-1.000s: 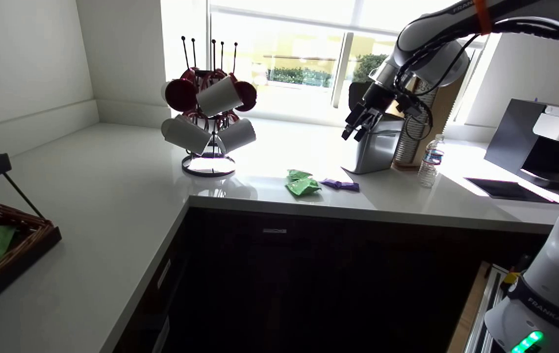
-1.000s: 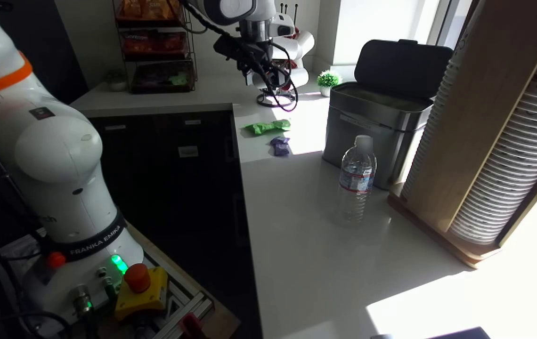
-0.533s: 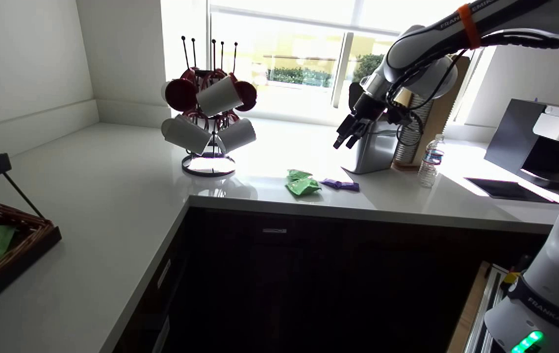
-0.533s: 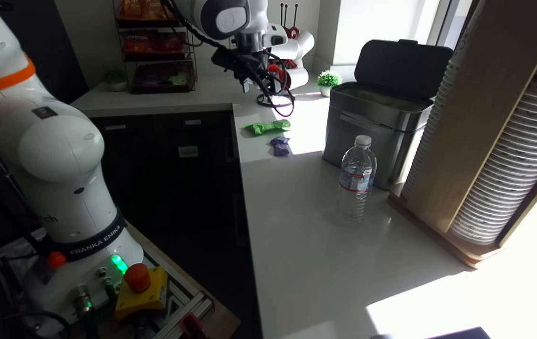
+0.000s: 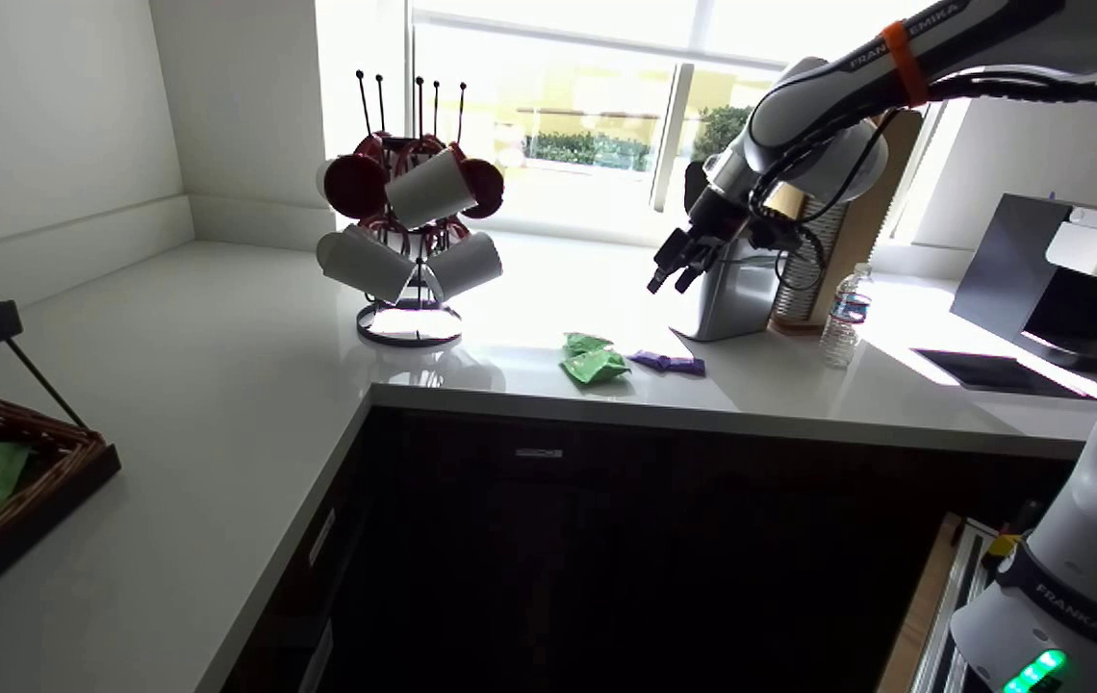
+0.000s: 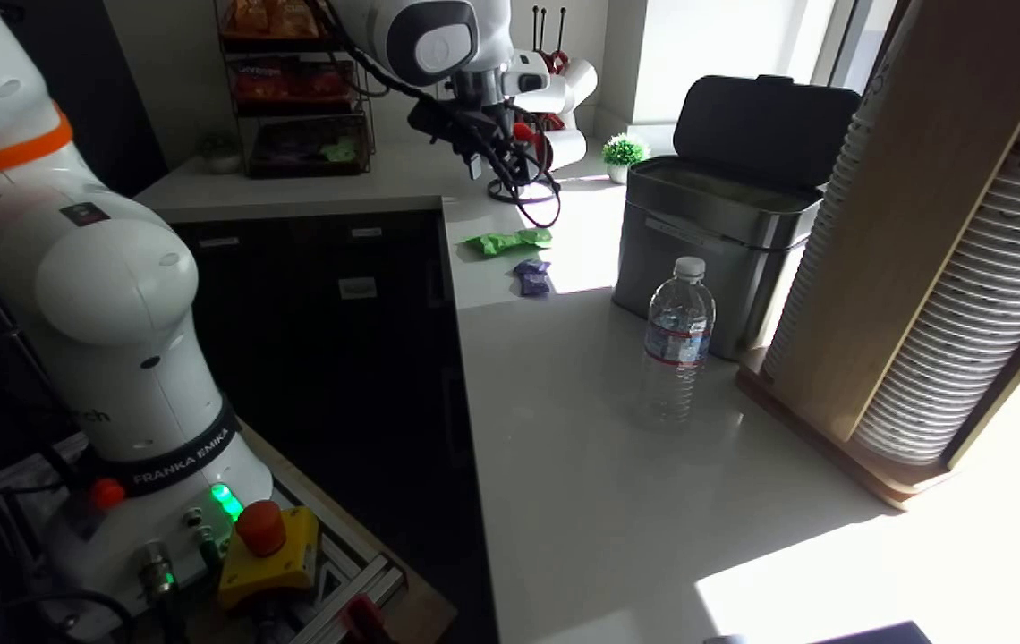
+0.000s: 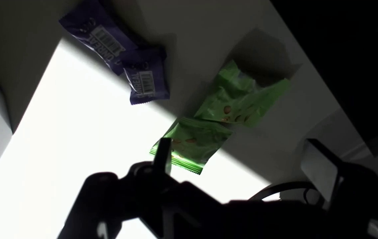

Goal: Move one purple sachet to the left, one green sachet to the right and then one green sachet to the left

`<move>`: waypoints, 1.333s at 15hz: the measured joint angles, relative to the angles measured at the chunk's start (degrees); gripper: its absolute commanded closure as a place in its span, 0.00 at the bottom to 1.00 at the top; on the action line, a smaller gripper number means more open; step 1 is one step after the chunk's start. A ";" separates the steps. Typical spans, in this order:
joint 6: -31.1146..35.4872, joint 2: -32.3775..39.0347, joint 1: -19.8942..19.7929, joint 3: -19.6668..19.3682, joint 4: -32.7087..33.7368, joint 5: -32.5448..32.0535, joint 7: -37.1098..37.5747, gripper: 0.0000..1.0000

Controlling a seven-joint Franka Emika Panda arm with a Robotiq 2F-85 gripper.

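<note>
Two purple sachets lie touching on the white counter, an outer one and an inner one in the wrist view. Two green sachets lie beside them, one nearer the counter edge and one partly in sunlight. In both exterior views the purple pair and green pair lie near the counter's front edge. My gripper is open and empty. It hangs above the counter in both exterior views. One finger overlaps the sunlit green sachet in the wrist view, without visible contact.
A mug rack stands on the counter. A metal bin with its lid up, a water bottle and a cup holder stand on the bin's side. A wicker snack basket is at the far end.
My gripper has moved left and slightly down in an exterior view, mostly in the first half second. The sachets have not moved. The gripper stays open.
</note>
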 measured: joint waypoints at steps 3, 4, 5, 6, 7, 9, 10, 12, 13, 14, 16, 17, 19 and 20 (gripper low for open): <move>0.15 0.64 0.00 0.08 0.17 0.00 0.23 0.00; 0.15 0.64 0.00 0.08 0.21 0.00 0.24 0.00; 0.15 0.64 0.00 0.08 0.26 0.00 0.26 0.00; 0.15 0.64 0.00 0.08 0.29 0.00 0.26 0.00; 0.15 0.69 -0.08 0.07 0.31 -0.05 0.56 0.00; 0.24 1.29 -0.99 0.13 0.39 -1.67 4.20 0.00; 0.24 1.87 -1.41 0.05 0.49 -1.73 5.38 0.00; 0.24 3.43 -2.12 -0.04 0.90 -1.71 6.56 0.00; 0.24 4.32 -2.30 -0.11 1.14 -1.53 6.65 0.00; 0.27 5.24 -2.43 -0.25 1.44 -1.50 6.65 0.00; 1.42 7.20 -2.67 -0.44 1.96 -1.00 6.38 0.00; 2.26 8.26 -2.80 -0.53 2.29 -0.51 5.68 0.00; 3.49 10.62 -3.10 -0.58 3.10 1.51 2.70 0.00; 3.69 11.74 -3.26 -0.58 3.51 3.09 0.72 0.00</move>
